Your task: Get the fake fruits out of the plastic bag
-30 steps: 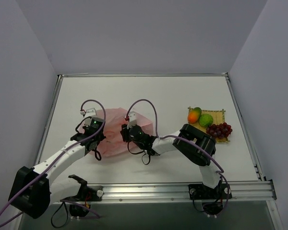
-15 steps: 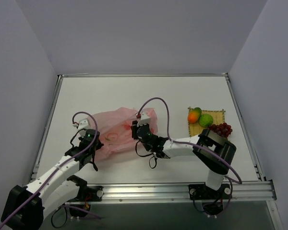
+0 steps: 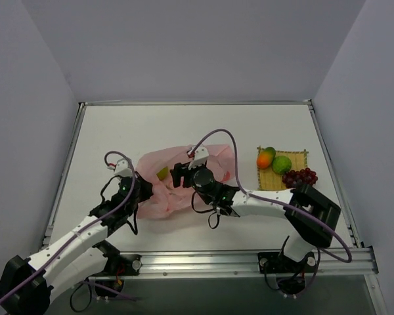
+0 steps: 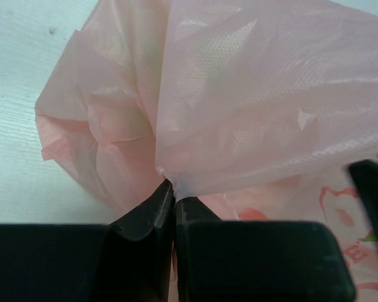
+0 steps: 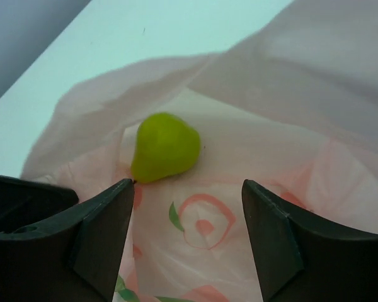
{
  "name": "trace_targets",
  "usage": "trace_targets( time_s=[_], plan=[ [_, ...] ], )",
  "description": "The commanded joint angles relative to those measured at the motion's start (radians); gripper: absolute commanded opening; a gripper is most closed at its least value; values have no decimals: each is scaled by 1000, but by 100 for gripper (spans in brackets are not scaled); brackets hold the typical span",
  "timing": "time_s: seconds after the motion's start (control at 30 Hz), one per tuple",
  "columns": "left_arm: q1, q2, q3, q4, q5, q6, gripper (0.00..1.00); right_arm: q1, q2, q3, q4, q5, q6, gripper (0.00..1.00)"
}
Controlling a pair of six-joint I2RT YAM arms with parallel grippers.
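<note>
Plastic bag point(image 4: 252, 107) | left fingers point(image 4: 145, 220) pinching its edge | right fingers point(image 5: 101, 239) spread near pear point(image 5: 165, 146)

The plastic bag point(image 4: 252, 94) is thin pink film, translucent and crinkled, with a fine pebbled emboss and a soft sheen where it is pulled tight. The pear point(image 5: 164, 146) lying in it looks like smooth moulded plastic, satin rather than glossy. The left gripper point(image 4: 173, 211) and right gripper point(image 5: 188, 189) have black hard-plastic fingers, matt with dull highlights along the edges. The worktop point(image 4: 12, 138) is white, matt and faintly grained. The mat point(image 3: 301, 156) is yellow woven fibre, perhaps straw. The rail point(image 3: 249, 260) is brushed metal.
</note>
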Motion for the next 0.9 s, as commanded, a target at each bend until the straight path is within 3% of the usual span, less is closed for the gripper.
trace_targets(
  time_s=[0.0,0.27,0.4,0.6,0.73,0.87],
  plan=[
    [6,-62,-36,-93,-88,-84,2,9,113,58,103,-131,-26,65],
    [-10,65,-73,-47,-101,-166,2,6,349,274,109,-99,-12,72],
    [-45,49,-95,-124,-186,-263,2,9,387,307,154,-101,58,83],
    [-54,-23,-130,-117,-204,-288,2,15,513,409,143,-93,106,84],
    [-53,-30,-156,-58,-160,-273,2,21,597,471,172,-160,146,86],
    [-53,2,-179,-18,-132,-272,2,23,642,511,221,-298,138,95]
  ],
)
